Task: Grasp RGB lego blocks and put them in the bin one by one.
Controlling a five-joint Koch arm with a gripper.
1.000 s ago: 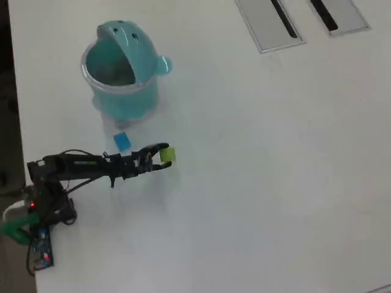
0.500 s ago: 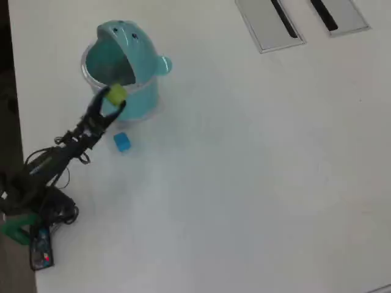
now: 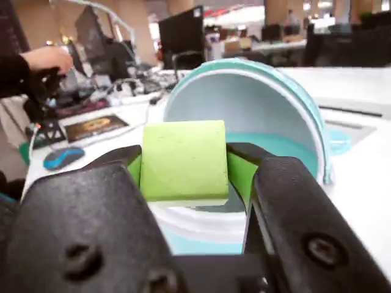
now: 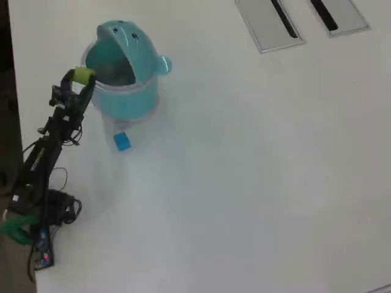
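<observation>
The jaws squeeze the green block [image 3: 183, 160] from both sides so it cannot fall. The arm holds it up at the edge of the bin [image 4: 125, 97], whose lid is open. The blue block [image 4: 122, 141] waits on the bench [image 4: 256, 171] beside the bin.

Count, overhead view: two lego blocks — one yellow-green block [image 4: 82, 75], one blue block [image 4: 122, 141]. No red block visible in either view. One teal bin [image 4: 131, 101]. Two grey slotted plates, one [image 4: 259, 21] and another [image 4: 351, 13], both at the table's [image 4: 256, 171] top edge. One arm, one gripper [image 4: 79, 78].
</observation>
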